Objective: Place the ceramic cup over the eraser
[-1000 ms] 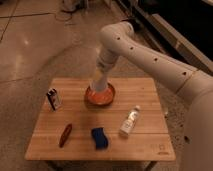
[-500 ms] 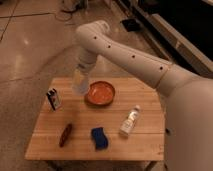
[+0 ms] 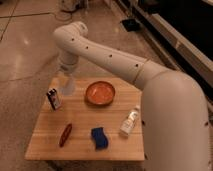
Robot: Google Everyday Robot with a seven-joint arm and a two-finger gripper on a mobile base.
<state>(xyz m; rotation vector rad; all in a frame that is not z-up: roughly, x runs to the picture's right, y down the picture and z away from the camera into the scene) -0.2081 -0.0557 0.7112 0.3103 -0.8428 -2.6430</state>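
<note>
My gripper (image 3: 66, 75) hangs from the white arm over the table's back left part. It is shut on the white ceramic cup (image 3: 68, 87), which it holds just above the wood. The eraser (image 3: 54, 98), a small dark block with a white face, stands on the table just left of and in front of the cup, a short gap away.
An orange bowl (image 3: 100, 92) sits at the back middle of the wooden table (image 3: 115, 150). A clear plastic bottle (image 3: 130, 121) lies at the right. A blue sponge (image 3: 99, 137) and a slim red object (image 3: 65, 134) lie near the front.
The arm has carried the cup leftward from above the orange bowl to the table's back left, close to the eraser.
</note>
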